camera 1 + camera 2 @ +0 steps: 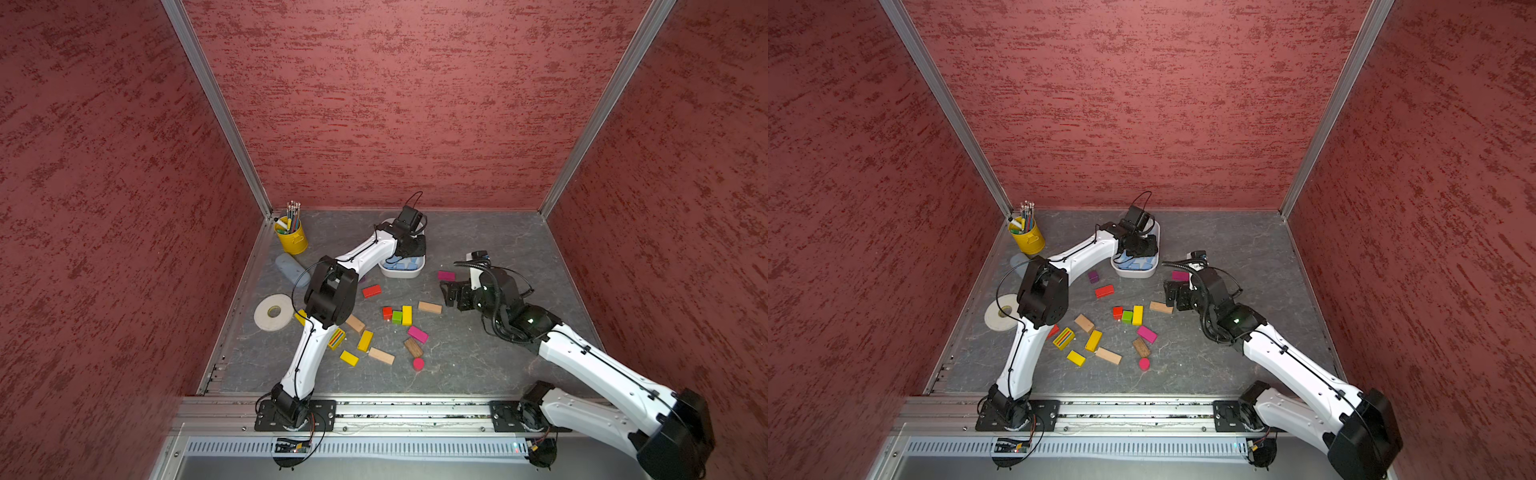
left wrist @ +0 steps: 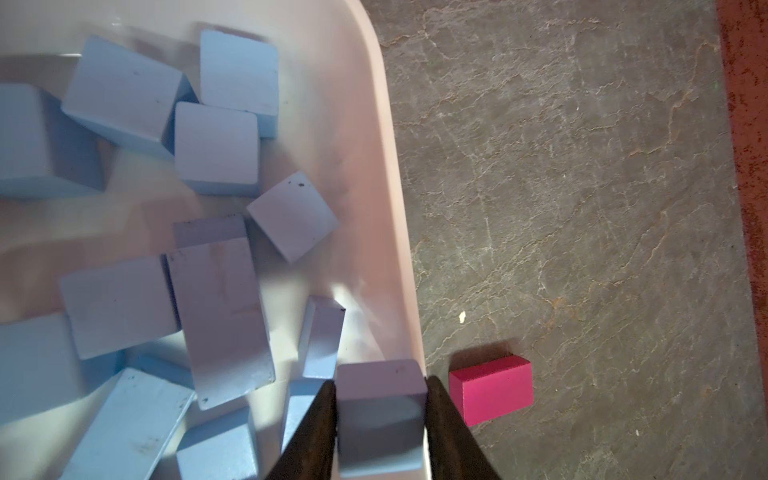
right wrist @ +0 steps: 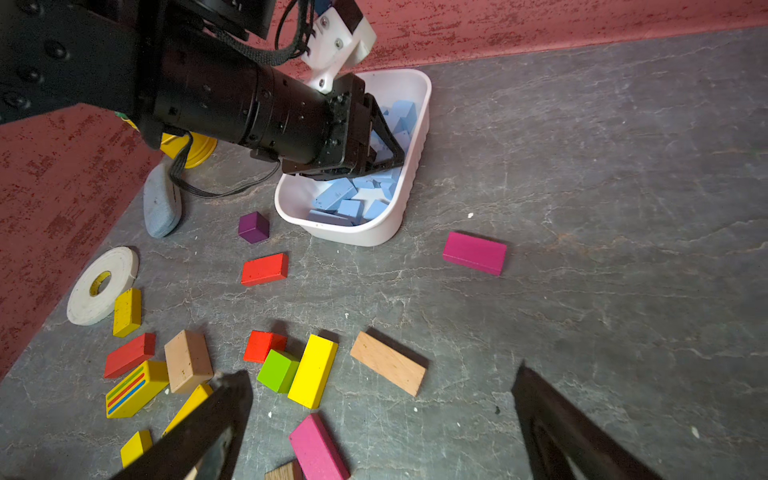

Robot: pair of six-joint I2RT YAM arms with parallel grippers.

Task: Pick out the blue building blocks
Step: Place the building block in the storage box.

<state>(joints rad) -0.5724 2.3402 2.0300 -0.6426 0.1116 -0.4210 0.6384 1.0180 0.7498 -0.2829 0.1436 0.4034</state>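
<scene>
Where the left gripper [image 2: 381,381] hangs above the white tray [image 2: 392,195], a blue block [image 2: 380,419] is seen clasped between its two dark fingers [image 2: 316,432], each finger lying against one side of the block. The other blue blocks [image 2: 216,149] are shown heaped loosely in the tray, several of them tilted or resting on one another. The held block is placed close over the tray's long wall, and a magenta block [image 2: 492,388] lies on the table just outside that wall. The right gripper [image 3: 380,374] is held with its jaws spread wide and empty above the scattered blocks [image 1: 406,315], which are red, yellow, green, magenta and plain wood. No blue block can be made out among them in either top view, so the sorting is judged to be nearly finished.

Because the release point is so near the rim, the block may be caught on the wall's edge and tipped out onto the table. If it is dropped onto a slanted neighbour, it may be deflected over the side. The tray looks light. If a finger is snagged on its wall during withdrawal, the tray may be dragged or upset and its contents spilt.
</scene>
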